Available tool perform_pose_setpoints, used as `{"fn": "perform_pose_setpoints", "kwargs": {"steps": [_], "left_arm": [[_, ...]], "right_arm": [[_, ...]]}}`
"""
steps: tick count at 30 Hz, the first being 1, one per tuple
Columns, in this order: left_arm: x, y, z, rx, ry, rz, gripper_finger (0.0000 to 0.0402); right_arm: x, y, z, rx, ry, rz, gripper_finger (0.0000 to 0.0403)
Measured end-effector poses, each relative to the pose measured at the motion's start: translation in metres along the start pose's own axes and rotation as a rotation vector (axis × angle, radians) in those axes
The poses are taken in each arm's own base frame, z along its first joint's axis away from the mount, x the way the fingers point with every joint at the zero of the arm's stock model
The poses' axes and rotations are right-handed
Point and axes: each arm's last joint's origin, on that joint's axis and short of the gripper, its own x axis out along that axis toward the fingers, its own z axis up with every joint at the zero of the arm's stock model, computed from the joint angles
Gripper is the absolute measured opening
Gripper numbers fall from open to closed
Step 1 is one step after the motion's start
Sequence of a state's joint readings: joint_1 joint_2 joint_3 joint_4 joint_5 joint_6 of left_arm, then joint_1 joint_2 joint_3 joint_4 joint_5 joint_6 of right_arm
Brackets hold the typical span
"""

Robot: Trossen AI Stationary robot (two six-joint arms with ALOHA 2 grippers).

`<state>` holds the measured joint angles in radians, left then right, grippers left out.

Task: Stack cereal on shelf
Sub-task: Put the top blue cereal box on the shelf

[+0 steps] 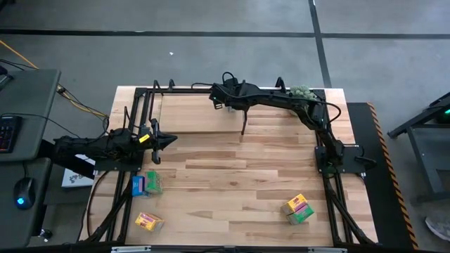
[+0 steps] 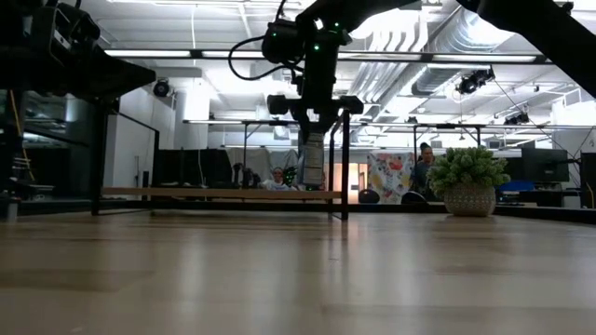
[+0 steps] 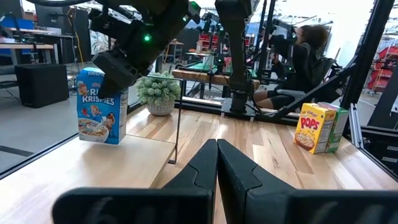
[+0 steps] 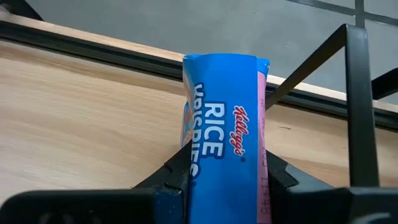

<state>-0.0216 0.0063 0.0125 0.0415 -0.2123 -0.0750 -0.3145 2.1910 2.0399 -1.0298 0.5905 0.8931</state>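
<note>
We saw right gripper clamp blue cereal box upright for shelf; left gripper idled, fingers shut.

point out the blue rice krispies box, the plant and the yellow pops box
blue Rice Krispies box [image 4: 221,143], right wrist view, on its narrow printed side
plant [image 2: 468,169], low view, on the green foliage
yellow Pops box [image 3: 313,127], left wrist view, on its front face
</note>
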Motion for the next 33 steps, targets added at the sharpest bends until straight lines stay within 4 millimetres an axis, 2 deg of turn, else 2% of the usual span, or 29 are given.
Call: {"fn": "perform_pose_setpoints", "kwargs": {"steps": [7,21,33], "left_arm": [[0.0,0.0,0.0001,0.0,0.0,0.0,0.0003],[0.0,0.0,0.0001,0.0,-0.001,0.0,0.0003],[0.0,0.0,0.0001,0.0,-0.001,0.0,0.0003]], "right_arm": [[0.0,0.0,-0.0001,0.004,0.001,0.0,0.0106],[0.0005,0.0003,-0.0001,0.004,-0.009,-0.005,0.0193],[0.0002,0.0009,0.0003,0.009,-0.01,0.002,0.02]]}}
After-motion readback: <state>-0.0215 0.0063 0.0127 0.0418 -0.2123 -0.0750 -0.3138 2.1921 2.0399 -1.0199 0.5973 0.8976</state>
